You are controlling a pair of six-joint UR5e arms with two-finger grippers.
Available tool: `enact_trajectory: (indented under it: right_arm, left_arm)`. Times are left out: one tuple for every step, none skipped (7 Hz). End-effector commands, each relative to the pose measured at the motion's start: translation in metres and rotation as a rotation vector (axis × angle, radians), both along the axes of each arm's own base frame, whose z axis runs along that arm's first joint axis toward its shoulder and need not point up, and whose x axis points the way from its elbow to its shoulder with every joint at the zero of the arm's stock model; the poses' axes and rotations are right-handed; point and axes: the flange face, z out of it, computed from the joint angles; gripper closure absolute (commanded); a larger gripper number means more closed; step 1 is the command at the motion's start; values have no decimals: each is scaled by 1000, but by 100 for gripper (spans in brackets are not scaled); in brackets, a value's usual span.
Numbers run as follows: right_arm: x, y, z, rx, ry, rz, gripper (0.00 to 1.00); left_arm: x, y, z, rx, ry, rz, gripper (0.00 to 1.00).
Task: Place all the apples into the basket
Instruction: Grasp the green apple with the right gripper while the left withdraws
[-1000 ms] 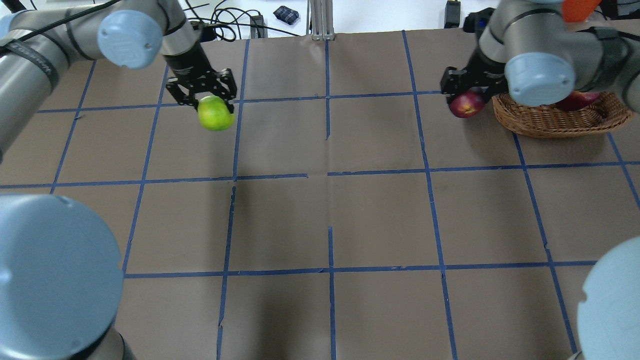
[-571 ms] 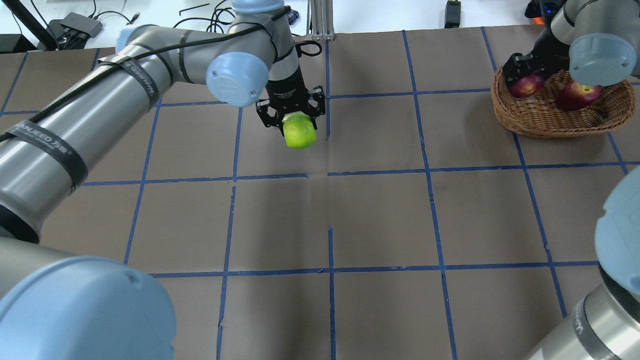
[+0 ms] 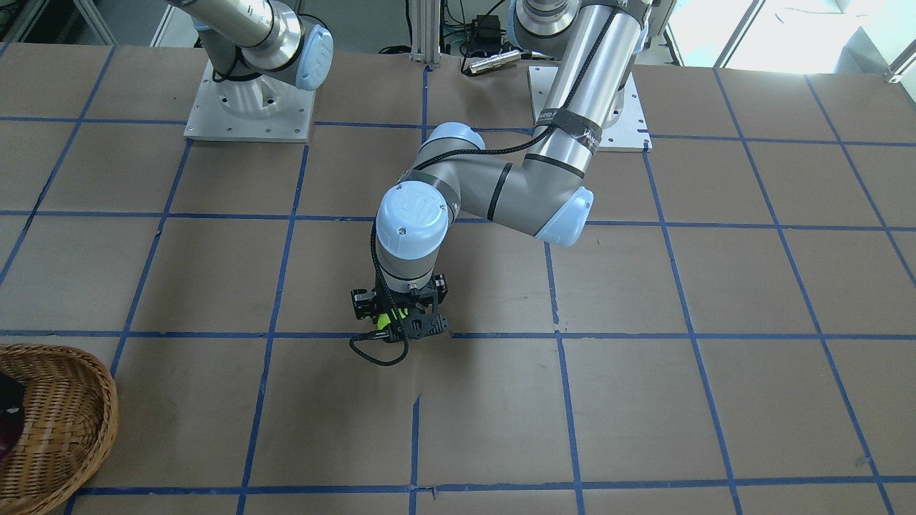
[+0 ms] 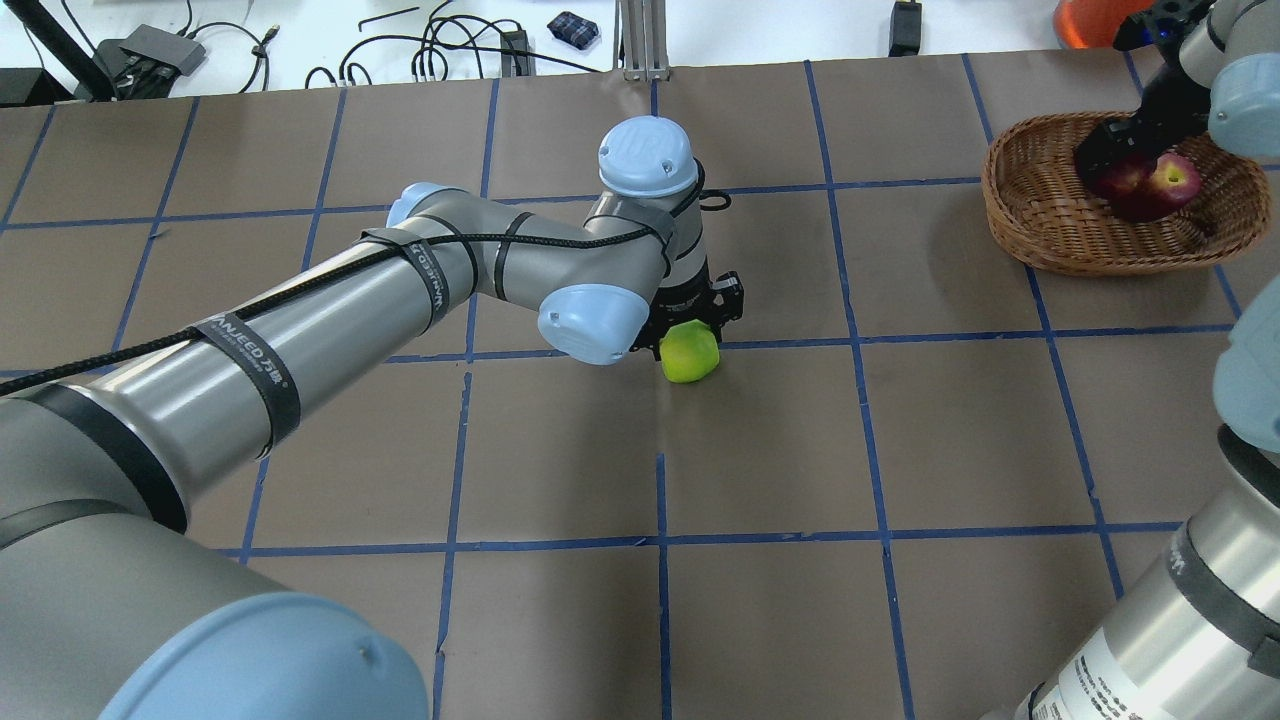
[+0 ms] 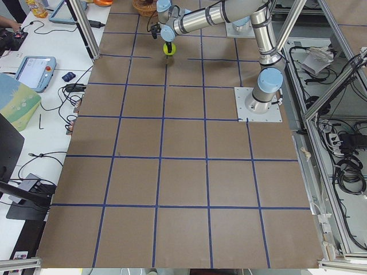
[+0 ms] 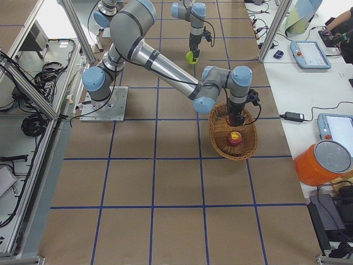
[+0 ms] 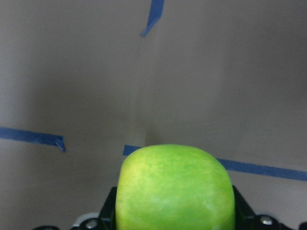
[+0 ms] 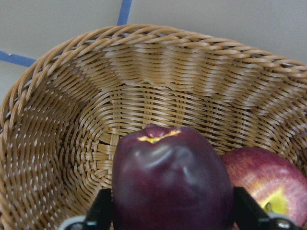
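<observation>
Brown-papered table [image 4: 900,450]: by its far right corner the basket [image 8: 62,120] holds the red apple [image 8: 266,189], yellow dimple roughly up, while the right gripper [image 8: 172,213] is letting go of the maroon apple [image 8: 170,172] inside the rim. Left gripper [image 7: 175,214] grips the green apple [image 7: 175,184] mid-table, well away from any edge; it is round, with no long axis.

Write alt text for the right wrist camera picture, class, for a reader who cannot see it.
A dark maroon apple fills the foreground, being released by the right hand inside a brown wicker basket. A red apple with a yellow dimple lies in the basket just to its right.
</observation>
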Motion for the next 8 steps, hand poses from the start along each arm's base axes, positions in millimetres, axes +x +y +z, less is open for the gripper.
enact_trajectory:
  right_arm:
    - [15, 3, 18, 91, -45, 26, 0]
    - [70, 2, 20, 146, -132, 65, 0]
    - [122, 14, 61, 145, -128, 23, 0]
    - [196, 25, 75, 184, -131, -43, 0]
    - [284, 34, 71, 212, -125, -81, 3]
    - [362, 50, 71, 219, -109, -182, 3]
    - [432, 70, 60, 238, -98, -296, 2]
    - [481, 97, 31, 264, -67, -248, 2]
  left_arm:
    - [4, 5, 48, -52, 23, -4, 0]
    - [51, -15, 78, -38, 16, -56, 0]
    - [111, -33, 110, -31, 13, -165, 0]
    - [161, -34, 148, -46, 6, -270, 0]
    - [222, -37, 182, -70, 10, -324, 0]
    - [267, -25, 210, -69, 13, -370, 0]
    - [271, -1, 247, -96, -7, -388, 0]
    - [274, 17, 273, -126, -92, -396, 0]
